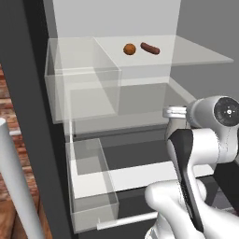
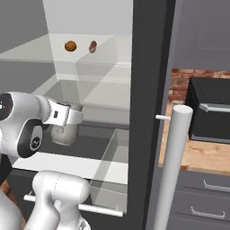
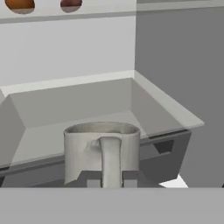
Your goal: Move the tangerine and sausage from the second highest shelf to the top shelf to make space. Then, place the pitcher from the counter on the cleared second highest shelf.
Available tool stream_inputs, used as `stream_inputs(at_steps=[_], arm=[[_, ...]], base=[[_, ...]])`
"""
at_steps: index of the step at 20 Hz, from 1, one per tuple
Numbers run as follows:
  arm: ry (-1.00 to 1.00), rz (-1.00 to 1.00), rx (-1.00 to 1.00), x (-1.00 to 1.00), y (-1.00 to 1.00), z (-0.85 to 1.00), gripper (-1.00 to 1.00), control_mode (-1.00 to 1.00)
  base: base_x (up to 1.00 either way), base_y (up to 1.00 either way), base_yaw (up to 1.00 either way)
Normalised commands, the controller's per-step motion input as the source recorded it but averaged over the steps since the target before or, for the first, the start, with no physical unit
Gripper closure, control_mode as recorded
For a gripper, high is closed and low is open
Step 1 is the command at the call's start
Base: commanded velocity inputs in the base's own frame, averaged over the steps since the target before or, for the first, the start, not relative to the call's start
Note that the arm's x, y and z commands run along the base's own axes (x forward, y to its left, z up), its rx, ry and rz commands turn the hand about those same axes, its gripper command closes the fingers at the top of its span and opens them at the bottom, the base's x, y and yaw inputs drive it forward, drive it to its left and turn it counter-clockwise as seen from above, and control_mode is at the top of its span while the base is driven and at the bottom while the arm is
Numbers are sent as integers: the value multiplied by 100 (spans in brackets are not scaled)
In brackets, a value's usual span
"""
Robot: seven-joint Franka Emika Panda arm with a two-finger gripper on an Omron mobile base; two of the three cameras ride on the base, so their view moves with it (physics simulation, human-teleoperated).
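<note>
The tangerine and the sausage lie side by side on the pale top shelf, also seen as tangerine and sausage. My gripper is shut on the handle of the grey pitcher. The pitcher hangs upright just in front of the front edge of the greyer second highest shelf, whose surface is bare. In the left base view my arm hides the pitcher. The tan counter lies to the right.
Clear door bins stand to the left of the shelves, with a grey handle bar near them. A dark fridge wall and another handle bar stand on the right. A black microwave sits on the counter. A lower drawer juts out.
</note>
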Motion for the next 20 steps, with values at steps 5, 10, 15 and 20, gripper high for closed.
stream_inputs(at_steps=[5, 10, 15, 20], arm=[[-10, 7, 0, 1, 18, -1, 100, -100], [-26, 6, 0, 13, 32, 0, 100, -100], [-20, 6, 0, 31, 27, 0, 100, -100], [-15, 3, 0, 43, 8, 0, 100, -100]], base=[[0, 0, 0], [0, 0, 0], [0, 0, 0], [0, 0, 0]])
